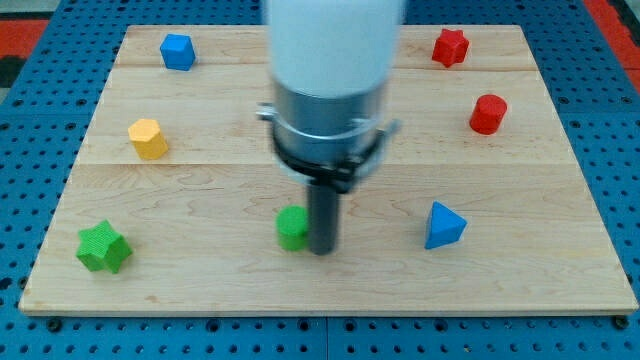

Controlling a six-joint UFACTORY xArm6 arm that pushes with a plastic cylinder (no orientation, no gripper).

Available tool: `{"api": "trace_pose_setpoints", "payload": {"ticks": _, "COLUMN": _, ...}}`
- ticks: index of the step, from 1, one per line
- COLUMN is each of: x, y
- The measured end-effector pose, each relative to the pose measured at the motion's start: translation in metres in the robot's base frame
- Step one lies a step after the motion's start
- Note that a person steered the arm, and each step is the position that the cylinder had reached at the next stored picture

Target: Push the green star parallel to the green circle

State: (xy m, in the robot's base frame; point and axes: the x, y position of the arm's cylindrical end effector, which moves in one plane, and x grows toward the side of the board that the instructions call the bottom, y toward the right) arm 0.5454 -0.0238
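Standing on the wooden board [330,290], my tip [322,250] sits near the middle of the bottom edge, just beside the green circle [292,228] on that block's right side in the view. Whether the rod actually touches the block cannot be told; the two look pressed close together. The rod is a plain dark bar with nothing to open or close, and it holds nothing.

The green star [103,247] lies close to the bottom left corner, well apart from the green circle and from my tip. It sits a little nearer the bottom edge than the circle does.

A blue triangular block [443,225] rests toward the bottom right, on the other side of my tip from the green circle, at roughly the same distance from the bottom edge as the circle.

Along the left edge, about halfway up, is a yellow block [148,138] with a faceted outline, possibly a hexagon. A blue block [177,51] of angular shape sits near the top left corner.

Near the top right corner stands a red star [451,47]. Below it, by the right edge, is a second red block [488,114], rounded or many-sided; its exact shape is hard to read.

The arm's white and grey body [330,90] fills the top middle of the view and hides the board behind it.
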Motion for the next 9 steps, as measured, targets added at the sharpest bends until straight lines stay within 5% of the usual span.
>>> {"api": "trace_pose_setpoints", "payload": {"ticks": 2, "x": -0.006, "y": -0.078}}
{"api": "trace_pose_setpoints", "payload": {"ticks": 3, "x": 0.028, "y": -0.08}}
{"api": "trace_pose_setpoints", "payload": {"ticks": 5, "x": 0.045, "y": -0.221}}
{"api": "trace_pose_setpoints", "payload": {"ticks": 9, "x": -0.028, "y": -0.16}}
